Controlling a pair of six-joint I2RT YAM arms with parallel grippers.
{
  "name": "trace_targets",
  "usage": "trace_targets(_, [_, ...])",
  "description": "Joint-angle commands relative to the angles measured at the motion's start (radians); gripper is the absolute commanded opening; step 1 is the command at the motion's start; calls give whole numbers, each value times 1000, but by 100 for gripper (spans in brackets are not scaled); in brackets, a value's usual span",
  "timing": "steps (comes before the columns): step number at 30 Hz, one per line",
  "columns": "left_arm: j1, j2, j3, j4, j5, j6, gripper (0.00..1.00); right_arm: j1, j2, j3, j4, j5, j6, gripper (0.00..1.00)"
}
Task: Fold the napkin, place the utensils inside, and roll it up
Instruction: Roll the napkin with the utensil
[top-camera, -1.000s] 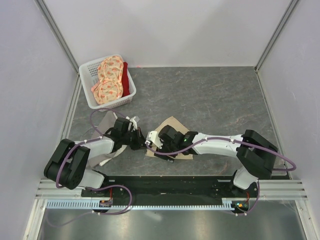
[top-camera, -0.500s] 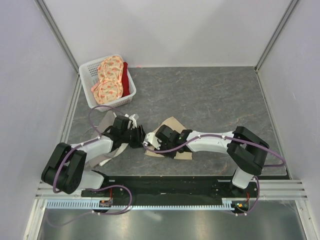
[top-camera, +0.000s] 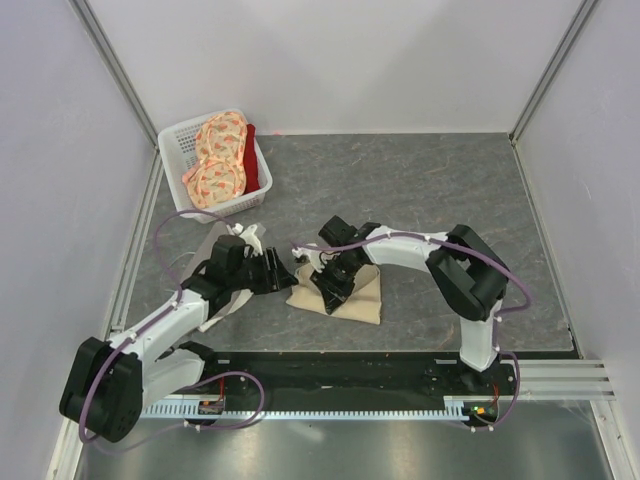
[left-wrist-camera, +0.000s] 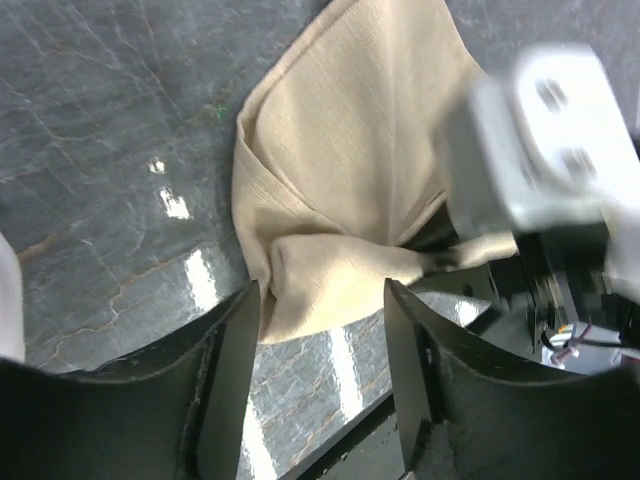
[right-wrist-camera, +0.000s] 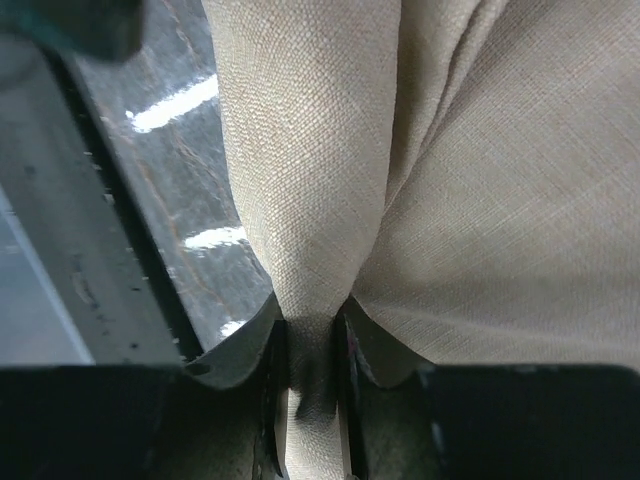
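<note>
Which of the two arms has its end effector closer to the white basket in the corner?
Left. The left end effector is on the near side of the basket; the right end effector is farther right, pinching the napkin.

You have opened the left gripper (left-wrist-camera: 320, 305) at the corner of the napkin (left-wrist-camera: 345, 150). The right gripper (right-wrist-camera: 312, 345) has clamped a fold, and both arms have swung round.
</note>
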Motion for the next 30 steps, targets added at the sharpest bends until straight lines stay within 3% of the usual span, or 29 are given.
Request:
trace_targets(1, [2,-13,-33,80,83,34,58,-60,134,79,-161,-240,-11,27])
trace_targets(5, [0,45,-35,86,105,28,57,-86,206,112,-214,-332,-37,27])
trace_targets(14, [0,136,-38,175,123,13,53,-95,245,140,-214,-334,-34,27])
trace_targets(22, [-2,191,-59,227,189,-19,43,-120,277,141,-212,-345,-29,27])
trace_targets(30, [-2,188,-74,249,215,-45,41,-132,305,156,-212,-332,-29,27])
